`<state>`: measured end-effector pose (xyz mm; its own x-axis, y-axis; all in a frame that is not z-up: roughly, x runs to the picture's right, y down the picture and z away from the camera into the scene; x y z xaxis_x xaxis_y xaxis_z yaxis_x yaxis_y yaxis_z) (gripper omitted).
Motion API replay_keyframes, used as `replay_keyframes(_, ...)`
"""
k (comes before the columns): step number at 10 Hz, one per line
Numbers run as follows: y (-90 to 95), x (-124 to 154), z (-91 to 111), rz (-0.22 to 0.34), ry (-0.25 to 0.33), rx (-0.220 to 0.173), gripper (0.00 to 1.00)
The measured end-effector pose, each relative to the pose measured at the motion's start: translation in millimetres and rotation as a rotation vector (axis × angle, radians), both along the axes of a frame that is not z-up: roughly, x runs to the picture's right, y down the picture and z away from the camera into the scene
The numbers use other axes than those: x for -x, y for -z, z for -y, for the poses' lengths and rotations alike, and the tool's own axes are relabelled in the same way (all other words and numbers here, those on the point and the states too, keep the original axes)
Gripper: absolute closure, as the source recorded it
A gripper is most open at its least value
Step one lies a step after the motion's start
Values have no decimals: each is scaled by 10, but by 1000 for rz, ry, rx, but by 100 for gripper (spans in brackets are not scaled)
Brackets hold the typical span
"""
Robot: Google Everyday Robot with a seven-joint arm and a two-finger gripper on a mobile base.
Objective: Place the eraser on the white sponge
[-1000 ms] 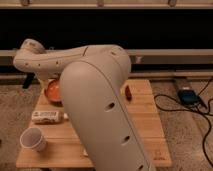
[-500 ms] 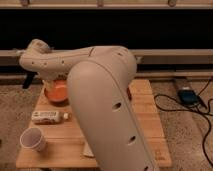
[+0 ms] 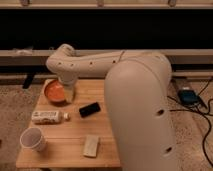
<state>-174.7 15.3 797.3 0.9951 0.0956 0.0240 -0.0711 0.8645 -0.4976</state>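
Black eraser (image 3: 89,109) lies on the table (image 3: 67,136), apart from the white sponge (image 3: 91,146). The gripper (image 3: 68,94) hangs beside the bowl (image 3: 53,92); whether it is wide or narrow, I cannot tell.

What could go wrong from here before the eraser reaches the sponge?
The gripper sits high beside the orange bowl, left of the eraser; moving across too low could knock the bowl. The white sponge lies close to the table's front edge, so a careless release might push it or the eraser off. The big arm link hides the table's right side.
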Motion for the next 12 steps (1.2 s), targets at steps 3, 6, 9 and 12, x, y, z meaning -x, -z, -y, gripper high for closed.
replay_keyframes(3,-296,-287,-181,69,100,39,20)
replay_keyframes(6,-669,-683,-322,39,100,61,20)
replay_keyframes(9,-723,-867,-581,27,105,108,20)
replay_keyframes(12,-809,-917,-826,18,91,117,20)
